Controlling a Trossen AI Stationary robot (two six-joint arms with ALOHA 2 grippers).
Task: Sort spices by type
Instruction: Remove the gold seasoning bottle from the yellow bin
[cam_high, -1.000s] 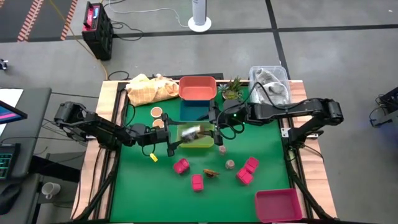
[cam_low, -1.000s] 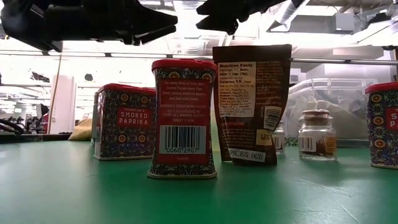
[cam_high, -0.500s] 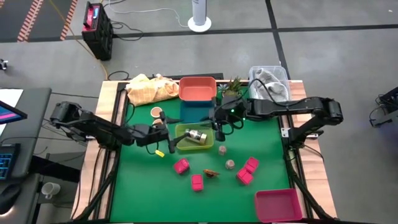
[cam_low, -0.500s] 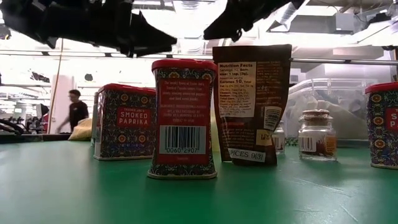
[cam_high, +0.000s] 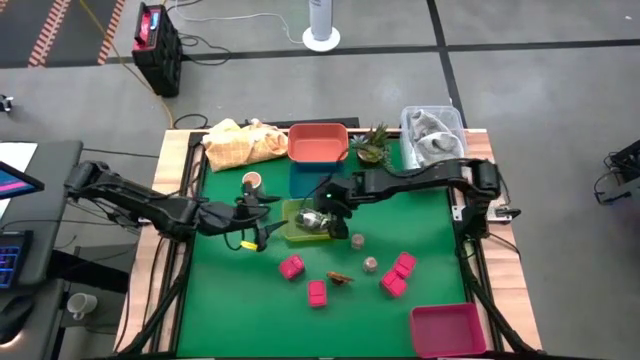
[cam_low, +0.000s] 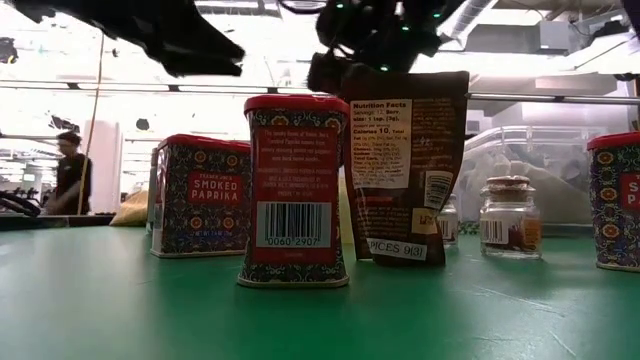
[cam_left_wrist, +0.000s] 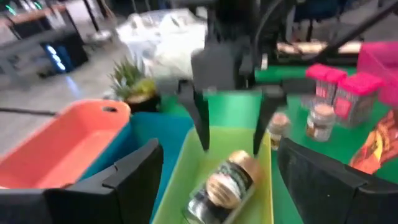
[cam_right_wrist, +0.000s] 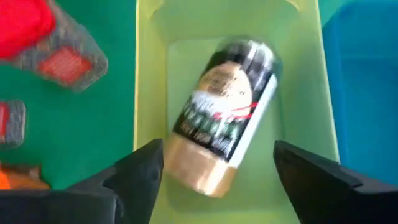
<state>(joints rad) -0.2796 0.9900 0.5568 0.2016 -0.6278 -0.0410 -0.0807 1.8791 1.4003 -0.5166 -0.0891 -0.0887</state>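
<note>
A dark-labelled spice jar with a gold lid (cam_right_wrist: 225, 127) lies on its side in a lime-green tray (cam_high: 296, 232). My right gripper (cam_high: 330, 207) hangs open right above it, fingers pointing down on either side of the jar (cam_left_wrist: 227, 183) without touching. My left gripper (cam_high: 266, 224) is open just left of the tray, well above the table. Pink tins (cam_high: 291, 266) (cam_high: 398, 274), small round jars (cam_high: 357, 240) (cam_high: 370, 264) and a brown pouch (cam_high: 340, 278) stand on the green mat; in the low view they are paprika tins (cam_low: 295, 190) and a pouch (cam_low: 405, 165).
Behind the lime tray sit a blue tray (cam_high: 312, 180) and a coral tray (cam_high: 318, 142); a pink tray (cam_high: 447, 330) is at the near right corner. A yellow cloth (cam_high: 243, 142), a plant (cam_high: 373, 143), a clear bin (cam_high: 433, 135) and a tan jar (cam_high: 251, 181) line the far side.
The spice jar has dropped into the lime tray and come to rest on its side. My left gripper has drawn back toward the table's left edge. My right gripper has come down lower over the tray.
</note>
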